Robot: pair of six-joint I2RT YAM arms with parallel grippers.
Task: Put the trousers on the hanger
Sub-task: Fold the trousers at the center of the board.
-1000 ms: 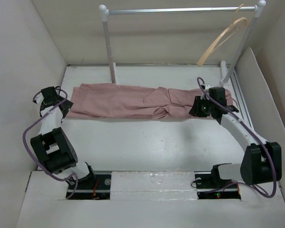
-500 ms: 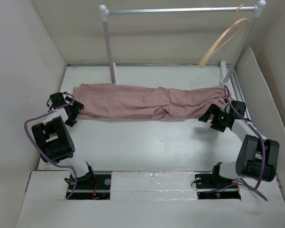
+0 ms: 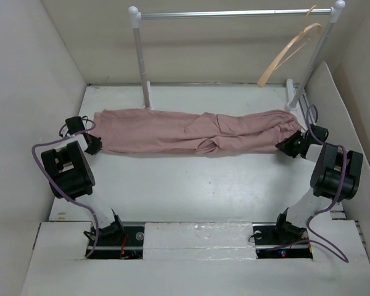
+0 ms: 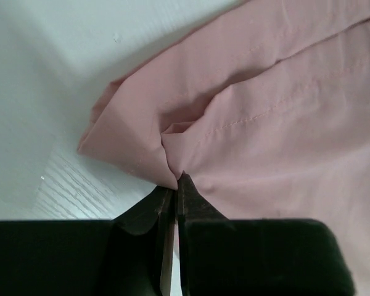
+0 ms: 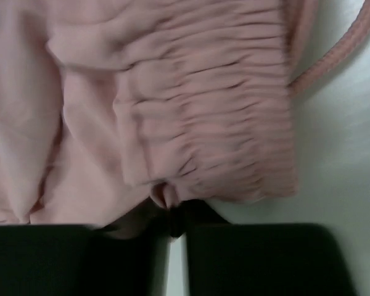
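Pink cloth is nipped in both claws: the left claw (image 4: 176,184) is pressed together on a hem corner, the right claw (image 5: 174,213) seems closed on the gathered waistband. One pair of trousers (image 3: 191,131) lies stretched between them, from left to right edge of the table (image 3: 191,185). One hanger (image 3: 290,52) hangs above the far right corner, nearer the right arm.

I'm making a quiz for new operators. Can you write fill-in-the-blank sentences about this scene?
1. The trousers lie stretched across the ___.
2. The hanger hangs on the rail, near its ___ end.
3. The left gripper is ___ on a fabric fold.
4. The right gripper meets the trousers at their gathered ___.
Missing: table; right; shut; waistband.
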